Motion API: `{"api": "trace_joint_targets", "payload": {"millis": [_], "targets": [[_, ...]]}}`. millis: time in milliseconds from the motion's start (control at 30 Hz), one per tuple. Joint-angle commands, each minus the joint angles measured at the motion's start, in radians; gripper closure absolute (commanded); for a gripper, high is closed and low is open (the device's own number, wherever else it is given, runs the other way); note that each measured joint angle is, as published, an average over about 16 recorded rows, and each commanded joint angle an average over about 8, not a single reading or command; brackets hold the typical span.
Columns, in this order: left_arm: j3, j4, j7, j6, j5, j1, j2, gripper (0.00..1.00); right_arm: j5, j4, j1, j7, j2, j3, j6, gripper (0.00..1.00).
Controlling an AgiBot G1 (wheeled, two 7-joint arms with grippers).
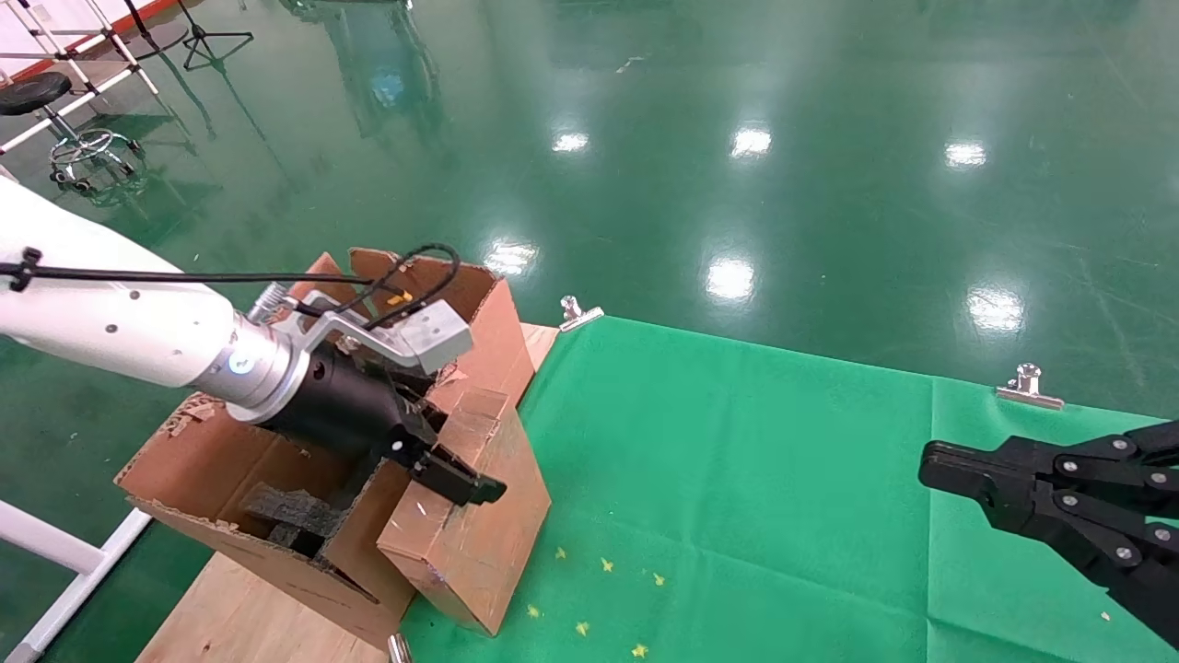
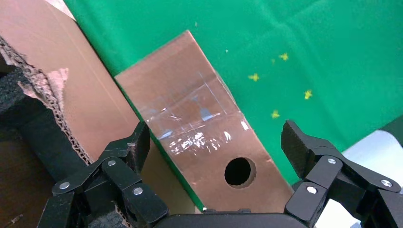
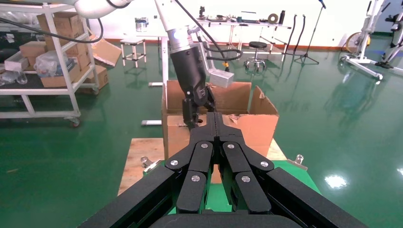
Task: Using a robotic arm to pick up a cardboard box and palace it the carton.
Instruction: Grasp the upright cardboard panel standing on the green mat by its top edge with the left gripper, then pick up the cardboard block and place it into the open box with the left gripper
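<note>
The slim brown cardboard box [image 1: 479, 543] stands on end on the green mat, just beside the large torn-edged carton [image 1: 212, 470]. Black foam [image 1: 290, 511] lies inside the carton. My left gripper [image 1: 442, 460], on the white arm, is right at the box's upper narrow side. In the left wrist view the left gripper [image 2: 216, 140] is open. Its fingers straddle the cardboard box [image 2: 190, 109] just above the round hole [image 2: 238, 171], and the far finger stands clear of the box's edge. The carton wall [image 2: 81, 80] is beside the near finger. My right gripper [image 1: 930, 470] hovers shut at the mat's right, empty; its fingers [image 3: 202, 156] meet.
The green mat [image 1: 737, 479] covers the table, held by metal clips [image 1: 1027, 387] at its far edge. Small yellow scraps [image 1: 608, 564] lie near the box. The carton sits on a wooden board [image 1: 239, 617]. Shiny green floor lies beyond.
</note>
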State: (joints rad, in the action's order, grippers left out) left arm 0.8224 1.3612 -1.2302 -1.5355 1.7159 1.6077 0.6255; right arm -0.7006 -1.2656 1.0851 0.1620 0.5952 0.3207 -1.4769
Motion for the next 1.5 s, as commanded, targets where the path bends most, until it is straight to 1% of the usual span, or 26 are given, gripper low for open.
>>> {"api": "trace_joint_targets", "payload": {"millis": [33,100,133,200,233,267,300,1167,1333,1500], "targets": [[0.011,0.0,0.008,0.0,0.0,0.002,0.001,0.16,0.0,0.0,0.0,0.0,0.0,0.0,0.0,0.46],[0.015,0.0,0.011,0.0,0.0,0.003,0.002,0.41,0.0,0.0,0.0,0.0,0.0,0.0,0.0,0.21],[0.016,0.0,0.011,0.0,0.0,0.004,0.002,0.53,0.0,0.0,0.0,0.0,0.0,0.0,0.0,0.13],[0.014,0.0,0.01,0.0,0.0,0.005,0.002,0.78,0.0,0.0,0.0,0.0,0.0,0.0,0.0,0.03],[0.014,0.0,0.009,-0.001,0.0,0.005,0.002,0.91,0.0,0.0,0.0,0.0,0.0,0.0,0.0,0.01],[0.013,0.0,0.009,-0.001,0.0,0.004,0.002,0.99,0.0,0.0,0.0,0.0,0.0,0.0,0.0,0.0],[0.012,0.0,0.008,-0.001,0.0,0.004,0.002,1.0,0.0,0.0,0.0,0.0,0.0,0.0,0.0,0.0],[0.0,-0.013,0.014,0.005,-0.003,0.005,0.004,1.0,0.0,0.0,0.0,0.0,0.0,0.0,0.0,0.0],[-0.017,-0.035,0.052,0.012,-0.038,0.03,0.004,1.0,0.0,0.0,0.0,0.0,0.0,0.0,0.0,0.0],[-0.067,-0.065,0.104,0.03,-0.106,0.085,-0.011,1.0,0.0,0.0,0.0,0.0,0.0,0.0,0.0,0.0]]}}
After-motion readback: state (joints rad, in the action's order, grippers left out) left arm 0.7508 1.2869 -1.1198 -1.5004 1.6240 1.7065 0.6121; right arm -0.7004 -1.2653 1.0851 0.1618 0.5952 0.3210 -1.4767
